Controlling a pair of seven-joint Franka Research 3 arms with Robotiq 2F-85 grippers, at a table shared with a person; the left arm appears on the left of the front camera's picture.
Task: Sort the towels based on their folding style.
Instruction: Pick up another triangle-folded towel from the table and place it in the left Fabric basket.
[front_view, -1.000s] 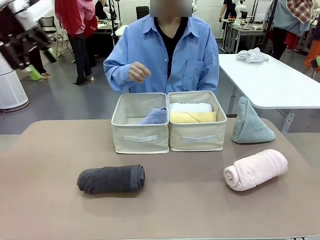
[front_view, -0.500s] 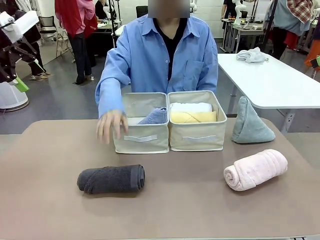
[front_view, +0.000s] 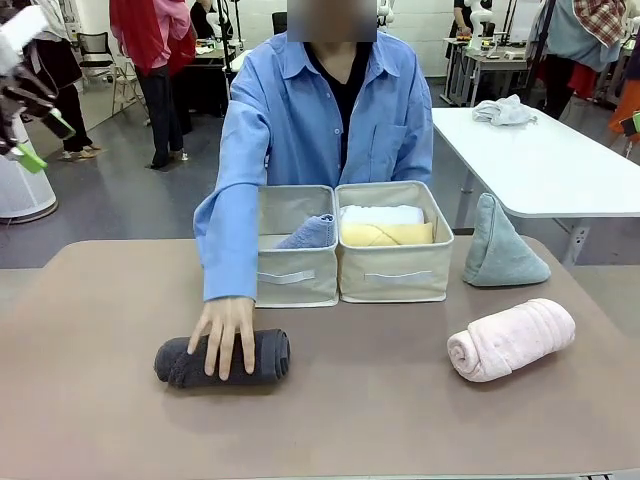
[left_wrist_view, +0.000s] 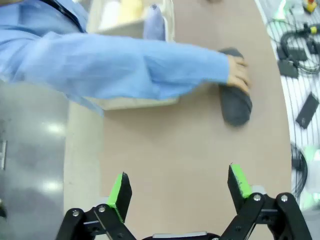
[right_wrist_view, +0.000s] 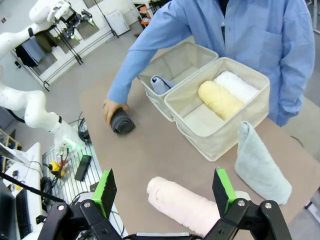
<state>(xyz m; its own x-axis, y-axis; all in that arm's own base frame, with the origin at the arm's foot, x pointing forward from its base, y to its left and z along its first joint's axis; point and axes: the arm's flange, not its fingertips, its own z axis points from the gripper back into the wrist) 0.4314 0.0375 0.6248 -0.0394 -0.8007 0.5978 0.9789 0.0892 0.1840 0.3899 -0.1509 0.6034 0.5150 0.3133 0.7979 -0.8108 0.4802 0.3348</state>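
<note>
The dark grey rolled towel (front_view: 268, 356) is covered by the person's hand (front_view: 228, 336) on the desk (front_view: 100, 300), in front of the left bin (front_view: 295, 282), where the lavender-blue cone (front_view: 312, 233) is lying. The yellow roll (front_view: 385, 235) and white roll (front_view: 382, 214) are seen in the right bin (front_view: 395, 278); the grey-green cone (front_view: 503, 248) is stood upright beside it, with the pink roll (front_view: 512, 338) nearer the front (both on bare desk). The left gripper (left_wrist_view: 179, 183) and right gripper (right_wrist_view: 165, 191) are held spread wide, with nothing pinched.

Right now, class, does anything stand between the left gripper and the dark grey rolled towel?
Yes. The person's hand rests on top of the dark grey towel, covering its middle. The open left gripper hangs well above the table, apart from both.
</note>
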